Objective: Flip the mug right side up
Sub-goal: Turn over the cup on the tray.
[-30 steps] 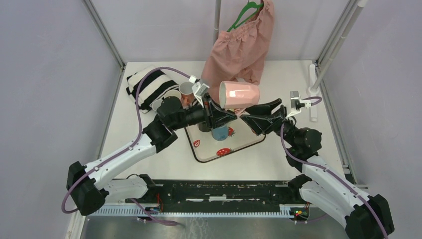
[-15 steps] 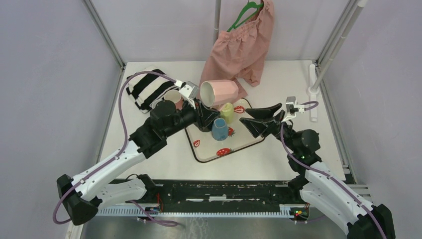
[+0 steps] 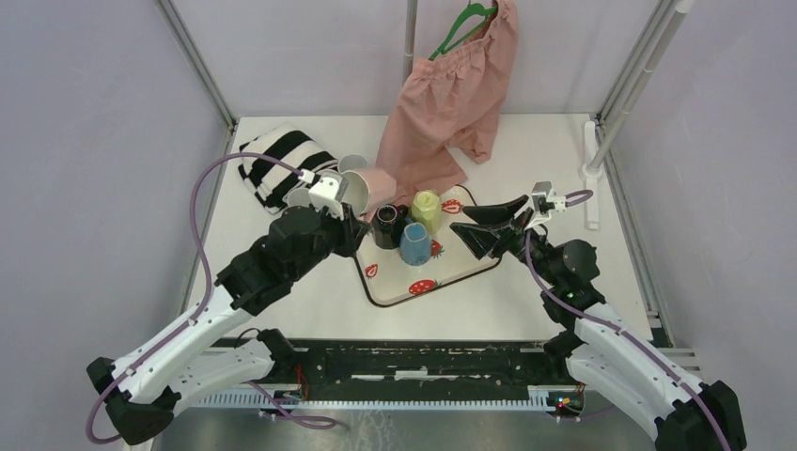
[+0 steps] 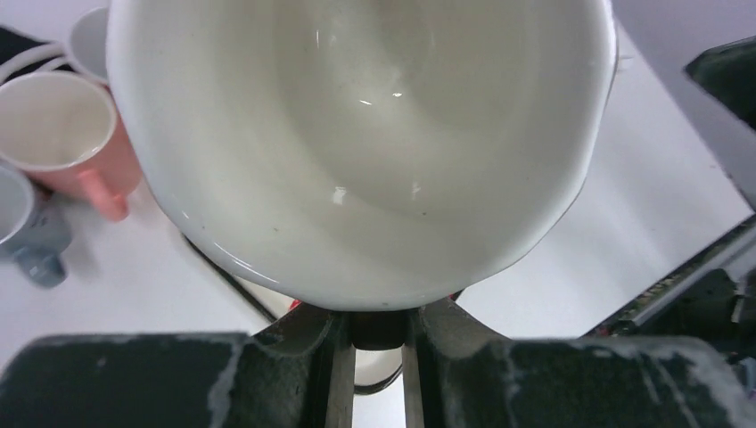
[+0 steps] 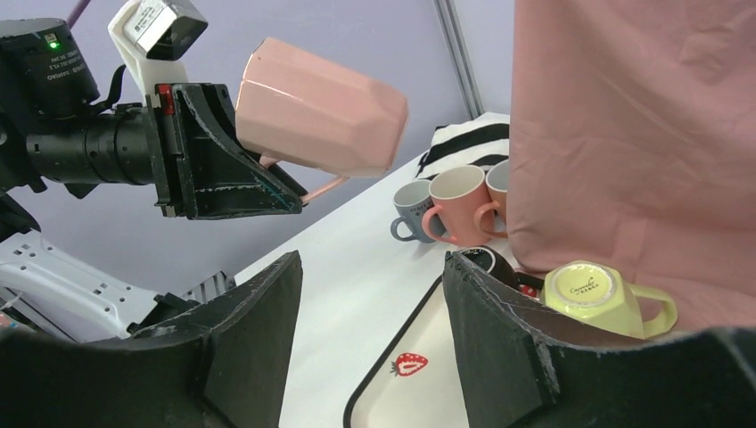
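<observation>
Mug (image 5: 312,107), pink, clamped by its handle in left gripper's (image 4: 379,332) nearly closed jaws, raised on its side above table (image 3: 545,150) near tray's (image 3: 442,272) left edge. Right gripper's (image 5: 373,267) jaws partly open, empty.

I'm working in a robotics lab test cell, not anyone's home: the white tabletop (image 3: 282,301) is boxed in by bare lilac-grey wall panels (image 3: 85,141) and silver aluminium frame posts (image 3: 195,64), with a black metal mounting rail (image 3: 423,362) and loose wiring along its near edge. The pink fabric shorts (image 3: 451,85) hung at the back and the white strawberry-print tray (image 3: 451,268) read as staged household props
</observation>
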